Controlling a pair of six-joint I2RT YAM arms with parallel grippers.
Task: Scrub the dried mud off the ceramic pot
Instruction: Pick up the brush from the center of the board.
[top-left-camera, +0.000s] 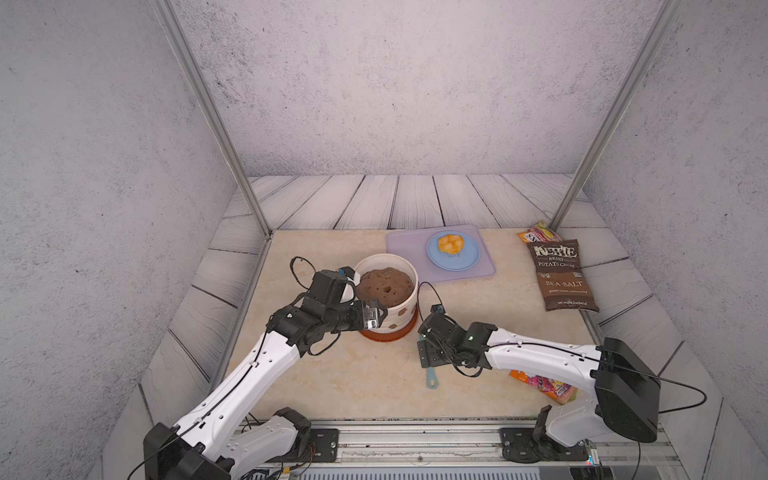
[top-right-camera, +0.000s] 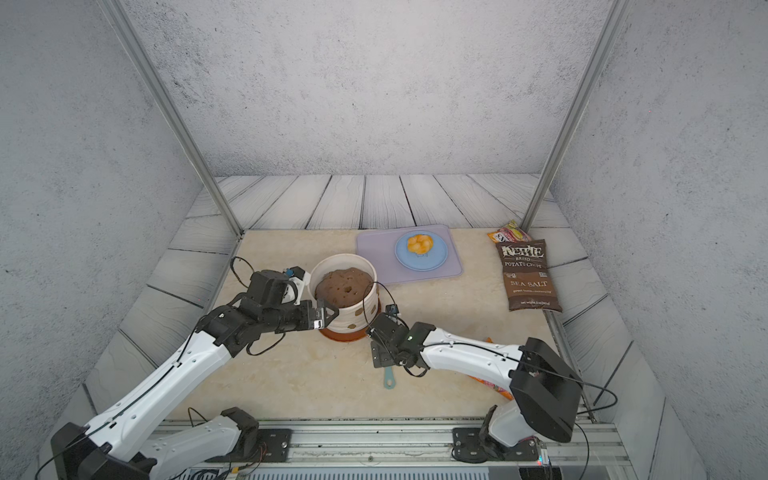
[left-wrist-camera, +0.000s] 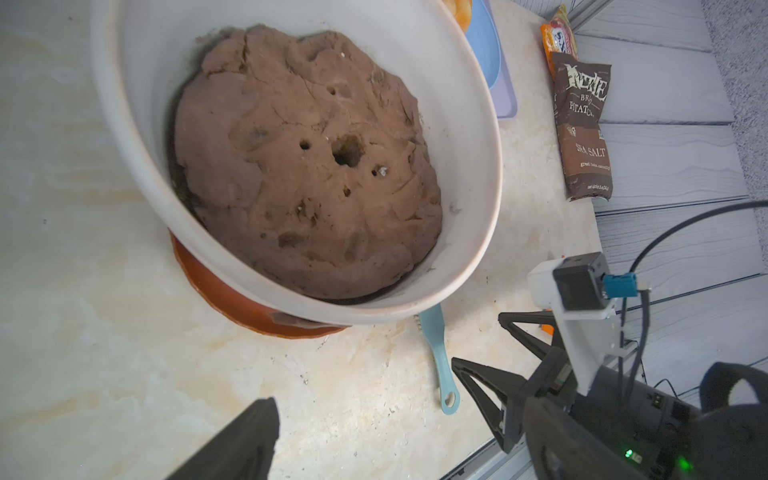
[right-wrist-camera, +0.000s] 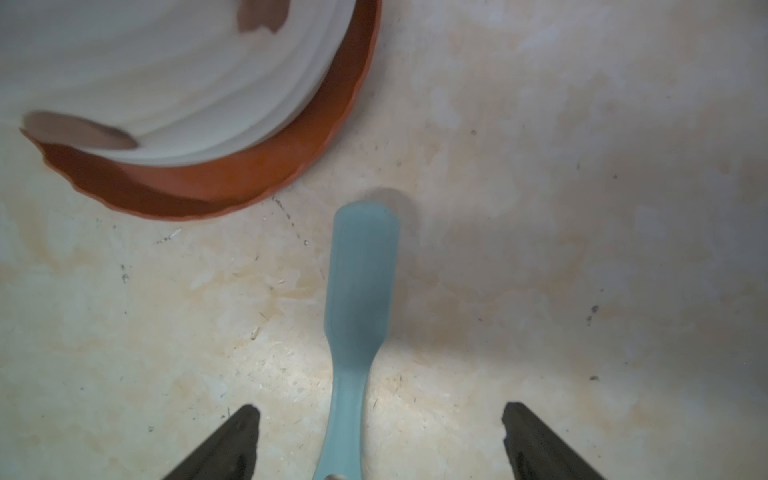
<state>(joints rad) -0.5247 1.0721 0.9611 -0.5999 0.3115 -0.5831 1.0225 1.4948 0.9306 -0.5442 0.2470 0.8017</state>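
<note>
The ceramic pot (top-left-camera: 405, 272) is cream-white and stands in a rust-brown saucer (top-left-camera: 388, 334). A brown soil mound fills it. Dried mud (top-left-camera: 402, 312) dots its near wall as dark-brown blobs, and the dried mud (right-wrist-camera: 79, 131) also shows close up in the right wrist view. My left gripper (top-left-camera: 379, 316) is open at the pot's near-left wall; both of its fingers (left-wrist-camera: 249, 440) show in the left wrist view. My right gripper (right-wrist-camera: 384, 415) is open low over the table. A teal brush (right-wrist-camera: 361, 282) lies between its jaws, untouched, with its head toward the saucer.
A blue plate (top-left-camera: 471, 259) with orange food sits on a lavender mat (top-left-camera: 407, 245) behind the pot. A brown chip bag (top-left-camera: 563, 276) and a snack pack (top-left-camera: 540, 232) lie at the right. A colourful packet (top-left-camera: 548, 386) lies under my right arm.
</note>
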